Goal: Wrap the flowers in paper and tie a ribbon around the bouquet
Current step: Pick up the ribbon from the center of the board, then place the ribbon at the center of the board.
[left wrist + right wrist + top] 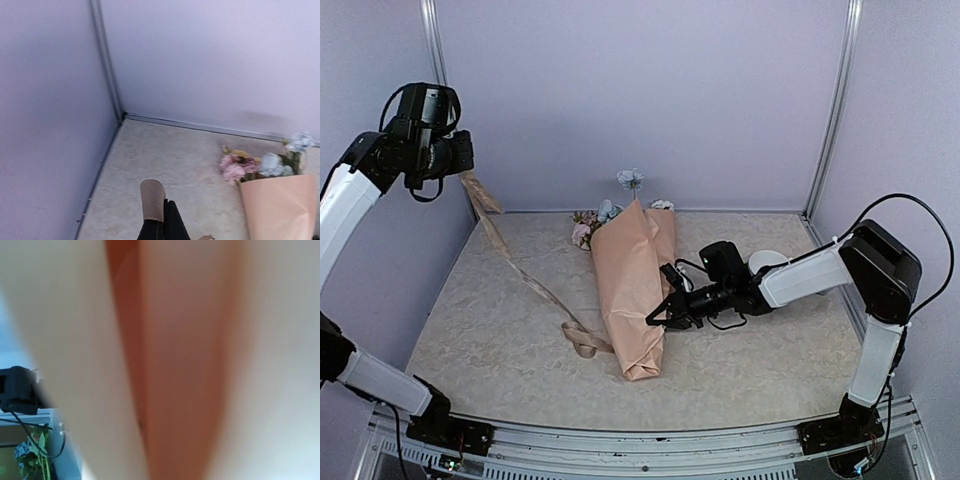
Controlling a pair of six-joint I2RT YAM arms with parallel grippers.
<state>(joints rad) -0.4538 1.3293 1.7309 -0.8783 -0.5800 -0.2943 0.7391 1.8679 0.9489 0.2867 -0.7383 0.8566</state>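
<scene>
The bouquet (635, 290) lies along the middle of the table, a peach paper (280, 210) cone with its narrow tail toward the arms. Pink, blue and white flowers (605, 212) show above its far rim, and also in the left wrist view as flowers (250, 165). The beige ribbon (520, 275) runs from under the cone's tail up to my left gripper (465, 165), raised high at the left wall. That gripper (164, 220) is shut on the ribbon's end (152, 200). My right gripper (658, 318) presses on the cone's right edge; blurred paper (175, 365) fills its view and hides the fingers.
Lilac walls close the table on the left, back and right, with metal posts (832, 110) in the far corners. A white round object (767, 262) sits behind the right arm. The marbled tabletop (500, 350) stretches left of the bouquet, crossed by the ribbon.
</scene>
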